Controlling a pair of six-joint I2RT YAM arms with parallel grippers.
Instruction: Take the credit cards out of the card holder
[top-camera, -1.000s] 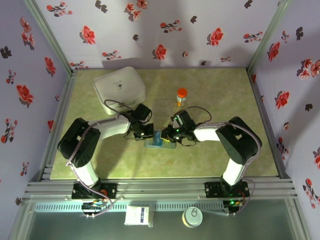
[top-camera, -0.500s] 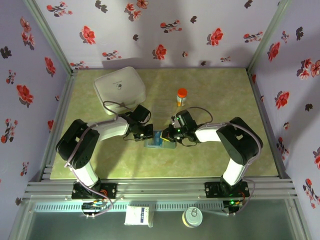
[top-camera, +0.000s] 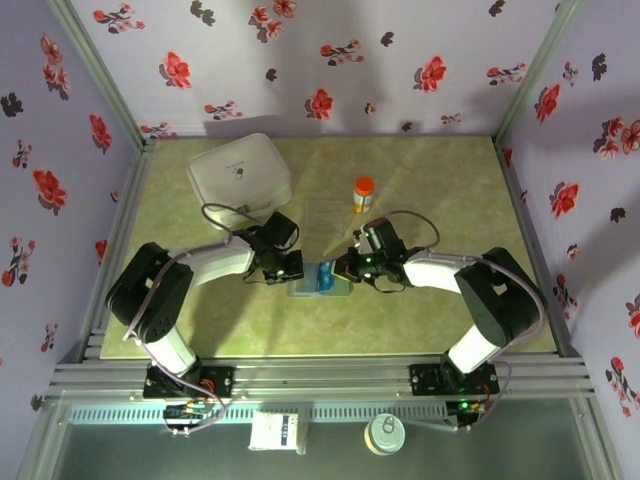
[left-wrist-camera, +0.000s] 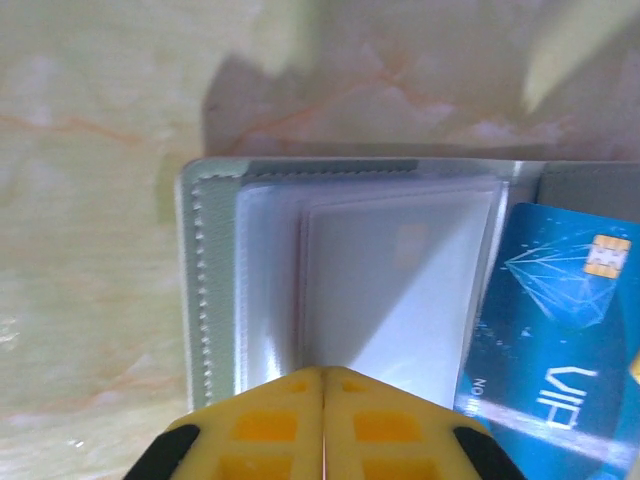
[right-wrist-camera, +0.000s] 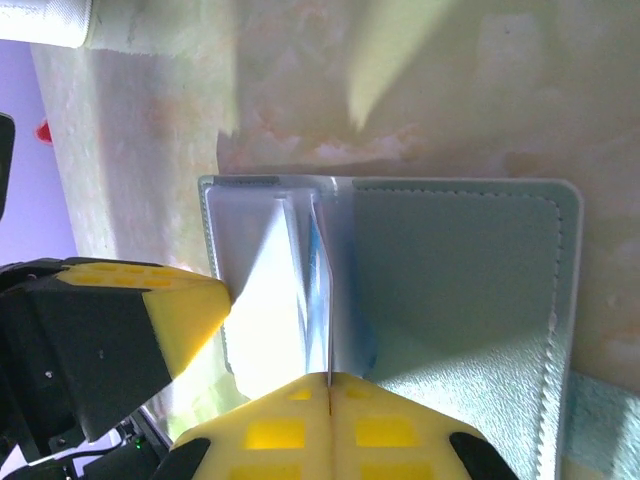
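Card holder, right hand — seemingly — pinching blue card

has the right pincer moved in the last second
Yes. The right pincer shifted slightly right, away from the white case, gripping the blue card.

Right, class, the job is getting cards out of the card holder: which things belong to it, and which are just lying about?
Part of the job: card holder, blue card.
Lying about: white lidded case, orange-capped bottle.
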